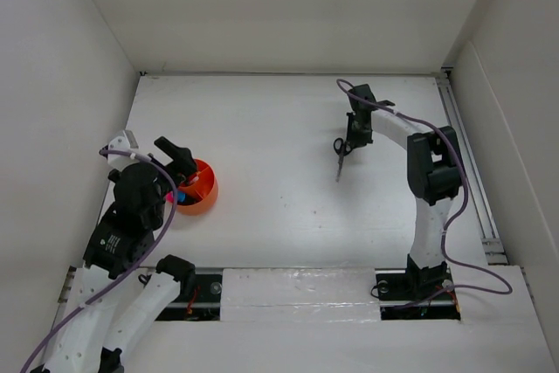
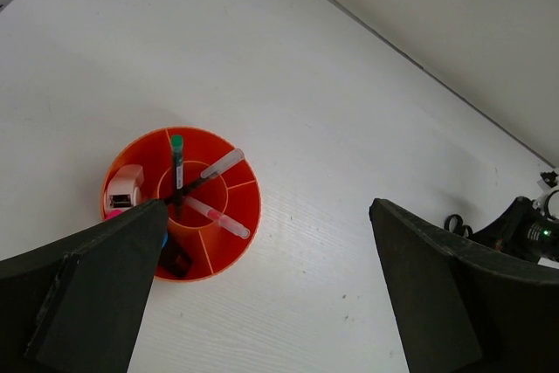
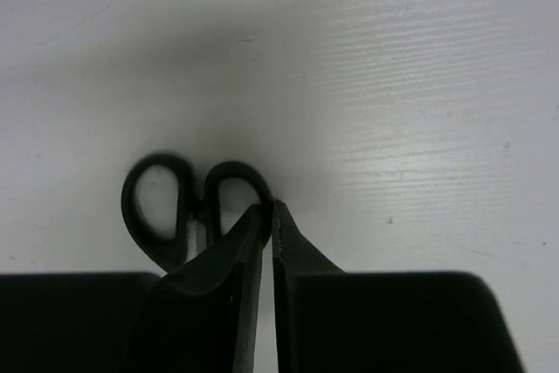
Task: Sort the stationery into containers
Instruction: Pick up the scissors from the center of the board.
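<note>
1. Seen from above, the scissors [image 1: 340,153] were toward 2 o'clock from the middle of the table [image 1: 262,120]. Their handles were at 12 o'clock and their blades pointed to 6 o'clock.
2. My right gripper [image 1: 348,144] stood right over the handles, with the arm reaching in from 4 o'clock.
3. In the right wrist view my fingertips [image 3: 255,226] were drawn together, with only a thin slit left between them. They were pinched on the rim of the handle loop at the 3 o'clock side.
4. The other loop, at 9 o'clock of my fingertips, was free and nothing touched it. The blades were hidden behind my fingers.
5. The orange cup [image 1: 206,196] sat at 9 o'clock of the table's middle, well apart from the scissors.
6. My left gripper [image 1: 179,162] hung above the cup's 10 o'clock edge. Its fingers [image 2: 96,286] were spread wide with nothing between them.
7. In the left wrist view the cup had a round middle well and wedge-shaped pockets around it.
8. A green-capped pen [image 2: 177,150] stood in the middle well, and two clear-capped pens [image 2: 224,162] leaned out toward 2 and 4 o'clock.
9. A pink and white item [image 2: 125,189] lay in the 9 o'clock pocket.
10. A black item [image 2: 175,261] lay at 6 o'clock; what it was I could not tell.
</note>
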Motion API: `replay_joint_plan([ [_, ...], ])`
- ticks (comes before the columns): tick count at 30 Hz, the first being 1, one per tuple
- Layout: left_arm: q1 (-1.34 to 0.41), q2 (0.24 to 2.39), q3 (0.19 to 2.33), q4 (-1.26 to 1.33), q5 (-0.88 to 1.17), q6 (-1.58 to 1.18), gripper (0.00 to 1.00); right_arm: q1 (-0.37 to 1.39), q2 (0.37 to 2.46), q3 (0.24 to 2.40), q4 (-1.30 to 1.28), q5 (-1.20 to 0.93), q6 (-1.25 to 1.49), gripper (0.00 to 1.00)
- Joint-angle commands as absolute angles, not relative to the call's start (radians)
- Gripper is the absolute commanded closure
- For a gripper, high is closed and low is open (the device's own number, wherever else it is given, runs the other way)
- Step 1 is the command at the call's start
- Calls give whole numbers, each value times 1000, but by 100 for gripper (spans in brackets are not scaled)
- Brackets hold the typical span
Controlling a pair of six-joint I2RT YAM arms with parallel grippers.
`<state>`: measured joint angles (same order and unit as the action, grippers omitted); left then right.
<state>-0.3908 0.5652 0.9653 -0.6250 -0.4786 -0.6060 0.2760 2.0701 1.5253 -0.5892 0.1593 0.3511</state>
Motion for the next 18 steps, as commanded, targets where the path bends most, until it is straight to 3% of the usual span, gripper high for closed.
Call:
replay_joint_plan([
  [1, -388, 552, 965, -594, -486, -592, 0, 282, 2079, 1557, -637, 117, 324, 90],
  [2, -388, 552, 965, -594, -486, -592, 0, 282, 2079, 1557, -637, 104, 315, 100],
  [9, -388, 561, 965, -578, -445, -574, 0, 293, 1952, 1389, -485, 49, 324, 100],
  [18, -388, 632, 965, -471, 96, -498, 0, 598, 1577, 1158, -218, 156, 407, 100],
])
